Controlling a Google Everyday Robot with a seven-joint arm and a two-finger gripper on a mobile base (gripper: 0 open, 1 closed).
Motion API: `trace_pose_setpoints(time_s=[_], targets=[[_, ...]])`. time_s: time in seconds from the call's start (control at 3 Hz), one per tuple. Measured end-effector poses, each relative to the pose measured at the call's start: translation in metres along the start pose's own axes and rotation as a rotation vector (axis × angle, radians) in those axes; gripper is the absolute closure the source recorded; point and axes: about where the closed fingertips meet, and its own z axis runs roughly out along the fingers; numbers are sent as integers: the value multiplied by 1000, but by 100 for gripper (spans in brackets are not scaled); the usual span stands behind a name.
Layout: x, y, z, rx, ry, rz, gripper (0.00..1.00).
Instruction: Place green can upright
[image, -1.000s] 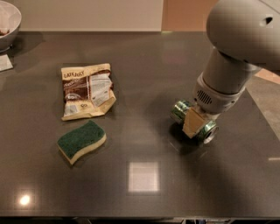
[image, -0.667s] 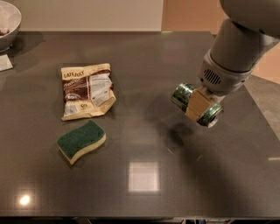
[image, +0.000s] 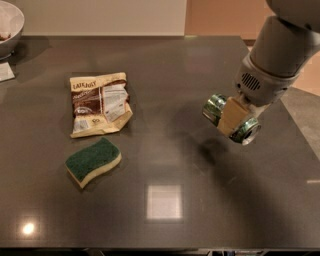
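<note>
The gripper (image: 231, 118), at the right side of the table (image: 165, 65), pinches the green can (image: 215, 108) horizontally, clear above the surface.

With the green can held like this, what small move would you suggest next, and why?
The gripper holds the green can sideways, in the air above the table, so I would probably rotate the wrist to bring it vertical before lowering.

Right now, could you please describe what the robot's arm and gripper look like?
The arm is smooth, rounded, pale grey-white casing, with a slotted dark vent grille on the wrist. The gripper, at the view's right above the table, shows a blocky tan finger pad over the green can. No cables or markings visible.
</note>
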Motion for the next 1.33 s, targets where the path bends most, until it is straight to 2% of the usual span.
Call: trace_pose_setpoints(time_s=[0.33, 0.67, 1.0, 1.33], targets=[[4, -20, -1, -94, 40, 120, 100], [4, -37, -7, -152, 39, 237, 100], [1, -53, -24, -182, -7, 359, 100], [-4, -55, -35, -245, -60, 460, 100]])
